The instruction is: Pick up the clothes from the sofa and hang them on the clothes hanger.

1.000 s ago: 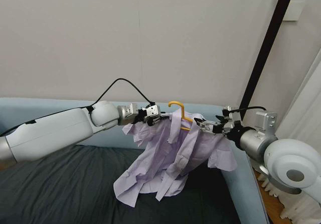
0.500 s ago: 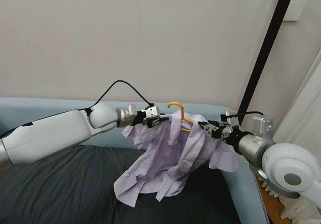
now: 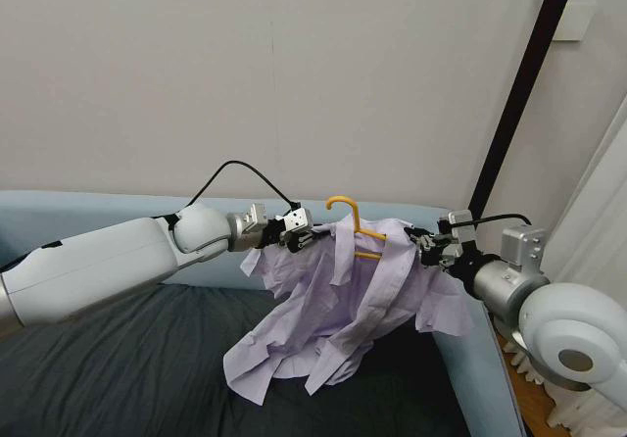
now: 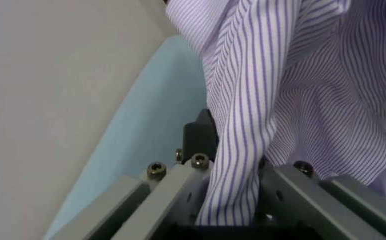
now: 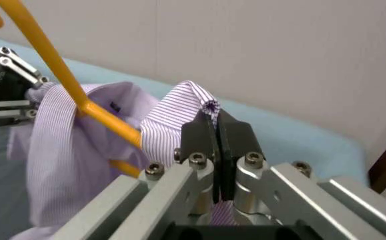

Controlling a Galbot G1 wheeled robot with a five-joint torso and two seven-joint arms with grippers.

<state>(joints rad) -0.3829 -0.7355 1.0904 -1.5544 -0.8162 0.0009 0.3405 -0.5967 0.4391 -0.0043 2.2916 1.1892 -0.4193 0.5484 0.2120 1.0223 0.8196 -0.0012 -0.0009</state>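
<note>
Your striped lilac shirt [image 3: 333,310] hangs in the air above the sofa [image 3: 88,359], stretched between both arms, its lower edge trailing down to the dark seat. A yellow hanger [image 3: 345,210] sits in the cloth, its hook rising between the two end effectors. Your left end effector [image 3: 297,233] pinches one shoulder of the shirt. Your right end effector [image 3: 421,244] is pressed together on a fold of the other shoulder, just beside the hanger's sloping arm.
</note>
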